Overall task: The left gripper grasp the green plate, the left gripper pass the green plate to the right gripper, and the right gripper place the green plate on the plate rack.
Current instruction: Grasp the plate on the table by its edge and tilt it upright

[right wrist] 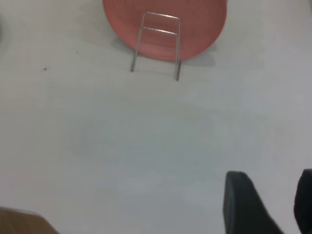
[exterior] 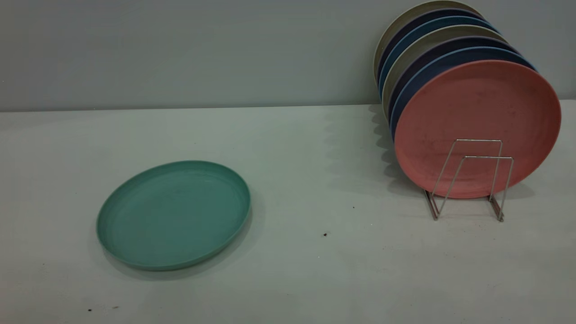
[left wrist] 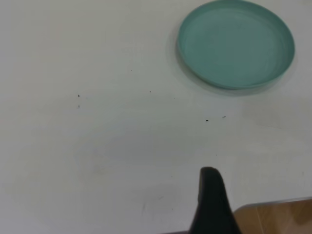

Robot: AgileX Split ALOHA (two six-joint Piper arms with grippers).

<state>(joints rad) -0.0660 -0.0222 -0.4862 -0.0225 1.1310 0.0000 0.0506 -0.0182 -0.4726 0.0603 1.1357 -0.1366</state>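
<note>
Green plate (exterior: 173, 215) lies flat on the pale surface (exterior: 315, 270) at the lower left of the exterior frame, rim up, with nothing touching it. Well apart from it, at the right of that frame, the plate rack (exterior: 470, 180) stands with a row of upright plates leaning in it; a pink plate (exterior: 477, 112) is at the front, with dark blue plates (exterior: 432, 63) and beige ones behind. Two wire loops at the rack's front stand bare.

Neither arm appears in the exterior frame. The left end effector (left wrist: 210, 204) shows only one dark finger at the bottom of its wrist view, so I cannot tell its opening; the plate sits at the upper right there. The right end effector (right wrist: 270, 204) hovers over bare surface, its two fingers spread with a clear gap, holding nothing, the rack far off.
</note>
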